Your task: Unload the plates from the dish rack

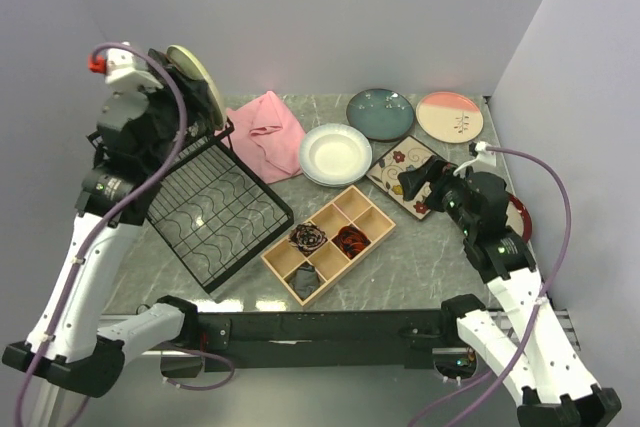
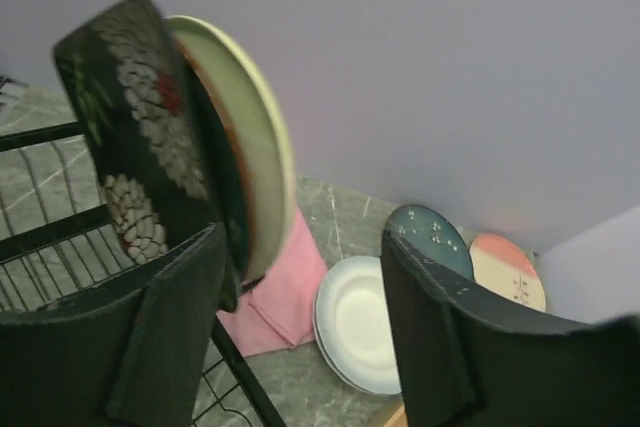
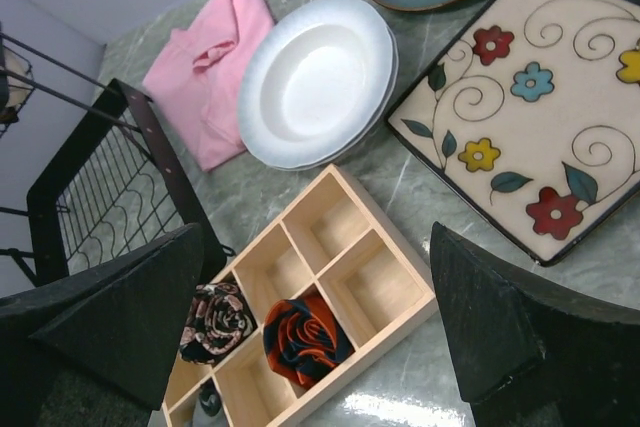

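Up at the far-left corner with the left gripper [image 2: 305, 247]: jaws wide apart, clamped on nothing. Just past its left finger [image 2: 170, 337], on edge and leaning, the square black floral plate [image 2: 130, 127], painted with white blossoms and a touch of red, and close behind it the round cream-green plate [image 2: 255, 137]. Cannot tell whether either touches the finger. Beneath them, the black bars of the dish rack [image 1: 215, 212], wavy-wire base bare, set aslant on the left of the grey marble table [image 1: 430, 257].

Low on the right side with the right gripper [image 3: 315, 247]: jaws spread wide, holding nothing, over the square cream floral plate. Rolled patterned bits in two of the wooden tray's compartments.

Flat on the table beyond:
- white plate [image 1: 335, 154], just beside the pink cloth [image 1: 270, 134]
- teal plate [image 1: 380, 113], at the back
- pink-cream plate [image 1: 449, 116], to its right
- square cream floral plate [image 3: 530, 97], with curling vines and red, blue and yellow flowers
- dark red plate [image 1: 520, 219], mostly hidden under the right arm
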